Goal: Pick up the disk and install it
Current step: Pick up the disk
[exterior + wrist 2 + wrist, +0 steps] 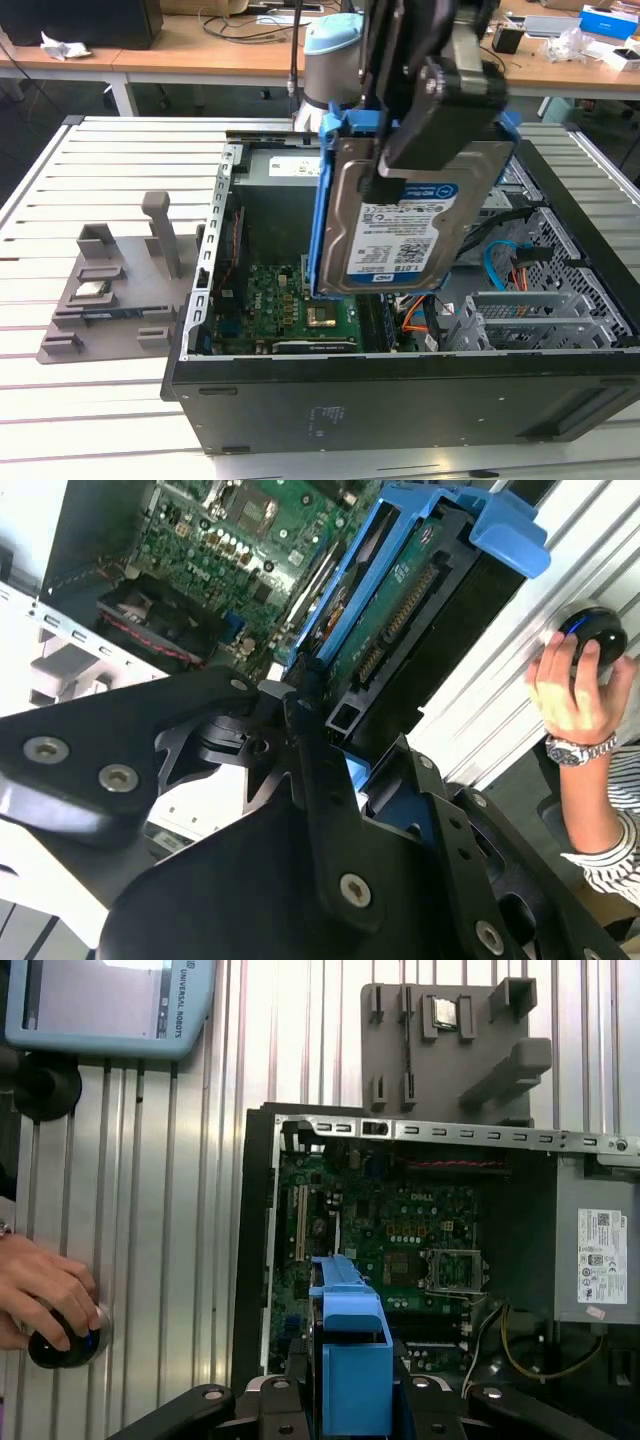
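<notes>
- In the exterior view the arm reaches down from above, its tool (425,150) clamped on the upper end of the disk (400,225).
- The disk hangs upright, label outward, over the open computer case (400,415) and its motherboard (290,300).
- The second wrist view shows the disk's circuit-board side between the black fingers (312,780).
- The first wrist view adds a person's hand (45,1285) on a black knob (60,1345) — resting on the slatted desk (190,1210).
- In the exterior view, a grey fixture (110,300) carrying a small chip (92,290) sits beside the case, on the exterior view's left.

Bright even light, washed-out glare on the slatted table (500,670) in the second wrist view, shadowed computer case (400,410) interior
</notes>
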Robot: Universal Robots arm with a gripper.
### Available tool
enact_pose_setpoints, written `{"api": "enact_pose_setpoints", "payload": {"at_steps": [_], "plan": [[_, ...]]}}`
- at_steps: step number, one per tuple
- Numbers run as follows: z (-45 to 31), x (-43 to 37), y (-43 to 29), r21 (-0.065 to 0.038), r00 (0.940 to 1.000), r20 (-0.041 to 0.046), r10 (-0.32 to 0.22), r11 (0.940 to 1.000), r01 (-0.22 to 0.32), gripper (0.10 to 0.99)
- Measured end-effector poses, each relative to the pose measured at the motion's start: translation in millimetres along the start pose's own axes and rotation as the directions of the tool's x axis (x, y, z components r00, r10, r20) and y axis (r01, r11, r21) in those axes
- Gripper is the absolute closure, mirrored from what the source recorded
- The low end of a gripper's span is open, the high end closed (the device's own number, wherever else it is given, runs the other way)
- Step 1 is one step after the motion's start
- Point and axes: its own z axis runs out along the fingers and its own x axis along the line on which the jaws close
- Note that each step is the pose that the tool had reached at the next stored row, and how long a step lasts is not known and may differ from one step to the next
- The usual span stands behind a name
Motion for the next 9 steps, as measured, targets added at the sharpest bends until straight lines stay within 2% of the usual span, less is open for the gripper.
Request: {"api": "enact_pose_setpoints", "payload": {"at_steps": [3,7,8,9], "plan": [[-1.0,0.3,-13.6,-0.001,1.0000,0.0001,0.000,1.0000,0.000,0.722],[-2.2,0.6,-28.4,-0.001,1.0000,0.0000,0.000,1.0000,0.000,0.722],[-2.9,0.8,-37.6,-0.002,1.0000,0.0000,0.000,1.0000,0.000,0.722],[-3.2,1.0,-42.5,-0.002,1.0000,0.0000,0.000,1.0000,0.000,0.722]]}}
